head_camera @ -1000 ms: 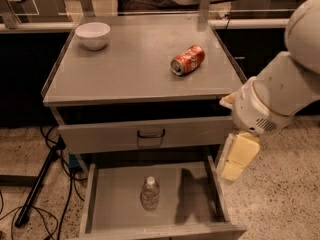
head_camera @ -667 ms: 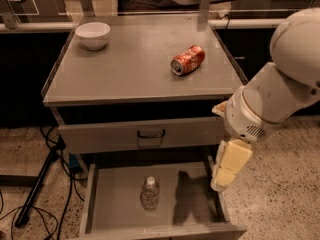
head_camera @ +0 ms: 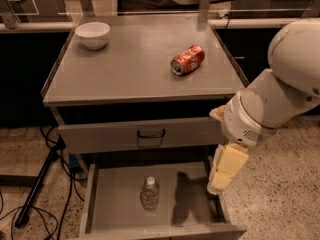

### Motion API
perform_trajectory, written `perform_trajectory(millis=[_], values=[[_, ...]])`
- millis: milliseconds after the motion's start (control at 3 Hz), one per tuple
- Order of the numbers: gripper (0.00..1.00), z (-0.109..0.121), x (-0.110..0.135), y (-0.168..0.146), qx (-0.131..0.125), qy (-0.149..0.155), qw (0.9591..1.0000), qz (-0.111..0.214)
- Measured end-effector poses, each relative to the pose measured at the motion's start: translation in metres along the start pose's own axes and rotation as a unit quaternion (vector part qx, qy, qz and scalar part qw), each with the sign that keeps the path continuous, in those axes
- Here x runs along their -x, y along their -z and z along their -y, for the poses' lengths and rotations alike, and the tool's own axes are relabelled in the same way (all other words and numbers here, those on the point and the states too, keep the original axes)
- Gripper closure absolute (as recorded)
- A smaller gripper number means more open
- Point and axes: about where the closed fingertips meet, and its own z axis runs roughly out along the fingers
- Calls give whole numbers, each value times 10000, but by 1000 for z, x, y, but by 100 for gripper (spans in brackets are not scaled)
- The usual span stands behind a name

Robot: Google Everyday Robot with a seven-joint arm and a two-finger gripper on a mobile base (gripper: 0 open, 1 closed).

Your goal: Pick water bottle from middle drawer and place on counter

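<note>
Taking up most of the shot is one counter (head_camera: 135, 79), a grey cabinet top. Next biggest is the robot's single white arm (head_camera: 280, 94), coming in from the right. Below the counter there's one closed drawer front (head_camera: 100, 136) with a small black handle (head_camera: 151, 133). Under that is the one middle drawer (head_camera: 115, 204), pulled wide open.

On the counter are one white bowl (head_camera: 93, 35) at the back left corner and one orange-red soda can (head_camera: 187, 60) lying on its side toward the right, well apart from each other.

The one water bottle (head_camera: 150, 194) stands upright around the middle of the drawer floor, nothing touching it. The cream gripper (head_camera: 222, 176) hangs over the drawer's right wall, off to the bottle's right, holding nothing. It's wide open. Its shadow falls between them. Black cables (head_camera: 55, 184) trail on the floor to the left.
</note>
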Motion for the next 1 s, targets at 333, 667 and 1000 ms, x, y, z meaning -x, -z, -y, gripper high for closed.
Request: perform_trajectory(millis=[333,667,1000], values=[[0,3,-2,-34,97,-70,9996,272],[0,12,-3,-70,88,-275,9978,604],[0,18,0,-114,235,-641,9929,970]])
